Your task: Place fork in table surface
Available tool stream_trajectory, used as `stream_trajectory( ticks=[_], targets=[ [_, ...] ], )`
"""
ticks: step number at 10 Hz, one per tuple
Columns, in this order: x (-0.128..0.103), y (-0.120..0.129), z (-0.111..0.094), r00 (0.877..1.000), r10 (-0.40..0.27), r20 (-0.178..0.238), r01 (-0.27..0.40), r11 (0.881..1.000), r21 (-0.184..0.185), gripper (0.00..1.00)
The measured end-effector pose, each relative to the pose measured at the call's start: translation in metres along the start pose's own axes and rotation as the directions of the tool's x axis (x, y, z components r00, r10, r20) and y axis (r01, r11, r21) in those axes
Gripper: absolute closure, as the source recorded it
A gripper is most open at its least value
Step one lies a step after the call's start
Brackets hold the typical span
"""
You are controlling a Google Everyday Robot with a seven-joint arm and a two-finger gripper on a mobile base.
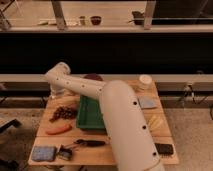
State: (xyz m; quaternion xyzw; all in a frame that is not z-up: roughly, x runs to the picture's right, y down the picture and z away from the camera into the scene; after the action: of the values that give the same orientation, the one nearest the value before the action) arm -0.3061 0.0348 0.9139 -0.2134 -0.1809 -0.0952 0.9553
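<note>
The tan plank table surface (125,150) fills the middle of the camera view. My white arm reaches from the lower right across the green tray to the table's far left corner. My gripper (56,93) hangs down there, just above the table's back left edge, behind the dark grapes. I cannot make out the fork anywhere; it may be hidden at the gripper.
A green tray (86,116) lies at centre left. Dark grapes (64,113) and a carrot (58,129) lie left of it. A blue sponge (43,152) and a black-handled tool (91,143) lie in front. A white cup (145,80), grey cloth (148,102) and black block (164,148) are on the right.
</note>
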Motion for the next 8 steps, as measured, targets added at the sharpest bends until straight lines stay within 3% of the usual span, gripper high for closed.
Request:
stream_trajectory(
  ticks=[6, 8],
  targets=[
    [0.012, 0.003, 0.018, 1.0, 0.007, -0.029, -0.008, 0.999, -0.033, 1.0],
    [0.01, 0.007, 0.022, 0.998, -0.011, -0.056, 0.008, 0.999, -0.048, 0.9]
  ],
)
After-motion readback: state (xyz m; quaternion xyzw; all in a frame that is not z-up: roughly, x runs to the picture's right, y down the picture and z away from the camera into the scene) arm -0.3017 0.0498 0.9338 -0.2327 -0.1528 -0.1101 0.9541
